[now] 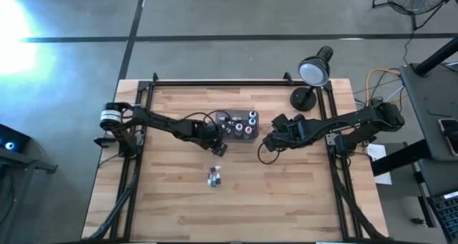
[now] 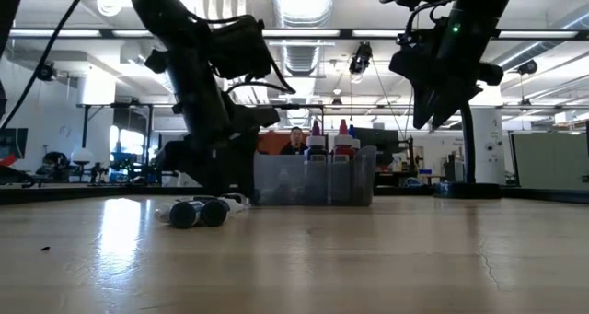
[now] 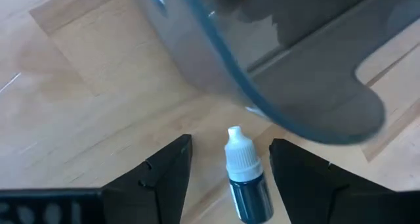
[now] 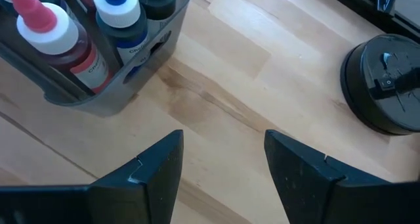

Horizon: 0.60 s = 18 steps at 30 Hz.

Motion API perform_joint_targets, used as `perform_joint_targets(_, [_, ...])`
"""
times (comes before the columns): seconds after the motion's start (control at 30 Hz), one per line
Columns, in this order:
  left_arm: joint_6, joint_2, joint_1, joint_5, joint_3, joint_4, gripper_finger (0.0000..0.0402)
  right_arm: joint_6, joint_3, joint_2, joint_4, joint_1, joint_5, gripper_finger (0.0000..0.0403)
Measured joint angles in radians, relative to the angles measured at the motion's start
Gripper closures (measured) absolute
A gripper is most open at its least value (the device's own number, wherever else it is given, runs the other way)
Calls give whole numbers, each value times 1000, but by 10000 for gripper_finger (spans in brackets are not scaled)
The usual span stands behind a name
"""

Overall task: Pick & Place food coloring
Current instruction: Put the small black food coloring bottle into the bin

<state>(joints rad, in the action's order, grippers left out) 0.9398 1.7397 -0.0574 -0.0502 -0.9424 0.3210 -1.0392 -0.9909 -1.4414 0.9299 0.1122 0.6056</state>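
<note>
The desk [image 1: 172, 201] is seen from above, with the clear tray [image 1: 240, 126] of bottles near its middle. The left gripper [image 3: 230, 165] is held open just beside the tray, a dark dropper bottle [image 3: 248, 181] (white cap) lying between its fingers, untouched. The right gripper [image 4: 223, 161] is held open over bare wood beside the tray. A few more bottles [image 1: 215, 177] are seen nearer the front edge. Label print cannot be read.

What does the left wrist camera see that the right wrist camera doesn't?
Only the left wrist view shows a dark bottle with a white cap lying on the table between the open left gripper. Only the right wrist view shows bottles standing inside the tray, the lamp base, and the open right gripper over bare wood. Both show the grey tray and the wooden table.
</note>
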Motion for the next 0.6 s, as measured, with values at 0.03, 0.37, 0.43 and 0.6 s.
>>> perform_joint_targets(0.03, [-2, 2, 3, -10, 0, 0, 211, 0, 0, 0, 0, 0, 0, 195])
perform_joint_targets(0.37, [-55, 5, 5, -38, -18, 47, 279, 22, 5, 0, 1, -9, 0, 195])
perform_joint_targets(0.43, [-83, 5, 6, -49, -19, 69, 302, 22, 6, 0, 2, -12, 0, 195])
perform_joint_targets(0.6, [-145, -3, 6, -51, -21, 131, 356, 22, 6, 0, 2, -16, 0, 195])
